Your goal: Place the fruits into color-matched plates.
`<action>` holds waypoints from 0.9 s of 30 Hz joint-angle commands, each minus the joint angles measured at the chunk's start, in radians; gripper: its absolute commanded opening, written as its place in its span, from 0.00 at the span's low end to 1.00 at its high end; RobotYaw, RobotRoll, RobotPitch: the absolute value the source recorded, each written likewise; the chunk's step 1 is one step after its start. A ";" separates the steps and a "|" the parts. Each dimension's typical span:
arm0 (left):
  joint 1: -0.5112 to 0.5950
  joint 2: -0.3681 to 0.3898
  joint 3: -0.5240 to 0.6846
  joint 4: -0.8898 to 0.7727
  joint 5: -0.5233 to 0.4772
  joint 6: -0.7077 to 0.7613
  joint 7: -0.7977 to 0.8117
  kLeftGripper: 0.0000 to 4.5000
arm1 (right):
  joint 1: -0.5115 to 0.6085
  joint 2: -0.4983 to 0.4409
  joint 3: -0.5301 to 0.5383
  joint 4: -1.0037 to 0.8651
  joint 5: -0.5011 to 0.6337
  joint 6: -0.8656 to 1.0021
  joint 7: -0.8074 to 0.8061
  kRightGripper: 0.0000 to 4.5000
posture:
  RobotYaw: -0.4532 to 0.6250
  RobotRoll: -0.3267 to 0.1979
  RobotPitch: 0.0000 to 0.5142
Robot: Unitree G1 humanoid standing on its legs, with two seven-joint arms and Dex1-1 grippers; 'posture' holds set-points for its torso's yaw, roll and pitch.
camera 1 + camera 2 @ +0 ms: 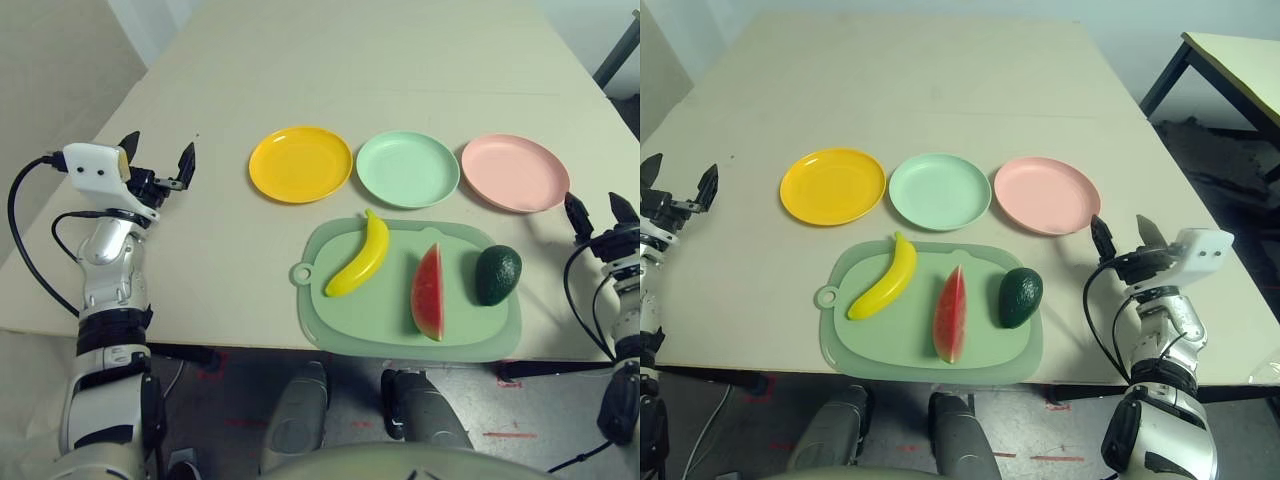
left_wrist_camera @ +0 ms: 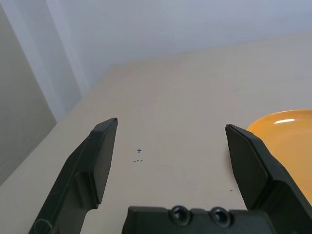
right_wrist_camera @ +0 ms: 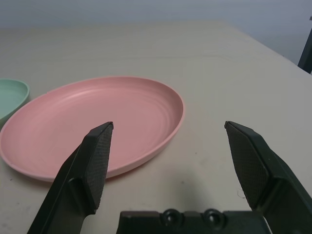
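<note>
From the head camera, nothing on the table [image 1: 300, 70] bears readable writing or a brand. Three plates stand in a row: the yellow plate [image 1: 300, 163], the mint green plate [image 1: 408, 168] and the pink plate [image 1: 515, 172], all bare. Just in front of them lies a mint green cutting board [image 1: 400, 335] carrying the banana [image 1: 362, 256], the watermelon wedge [image 1: 429, 293] and the avocado [image 1: 497, 274], side by side and apart from one another. The left gripper [image 1: 158, 156] hangs over the table's left edge, jaws spread wide and holding nothing, well apart from the yellow plate and the fruits. The right gripper [image 1: 1124, 234] hovers at the right edge, just beside the pink plate, also wide and bare; the avocado is the nearest fruit. The left wrist view shows tiny pen marks [image 2: 138, 155] on the tabletop, too small to read, and the yellow plate's rim beside one finger. The right wrist view shows the pink plate lying ahead of the spread fingers [image 3: 95, 168].
</note>
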 commanded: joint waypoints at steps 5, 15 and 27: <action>0.024 -0.018 -0.005 -0.036 0.004 0.012 0.017 1.00 | -0.015 -0.036 -0.003 0.016 0.005 0.028 0.009 1.00 | 0.57 0.62 0.39; 0.102 -0.014 -0.027 -0.164 -0.222 0.253 -0.294 1.00 | -0.031 -0.146 0.051 0.029 -0.044 0.052 0.127 1.00 | 0.53 0.62 0.36; 0.142 0.149 -0.266 -0.441 -0.355 0.503 -0.936 1.00 | 0.016 -0.475 0.276 -0.385 -0.127 0.158 0.589 1.00 | 0.41 0.62 0.45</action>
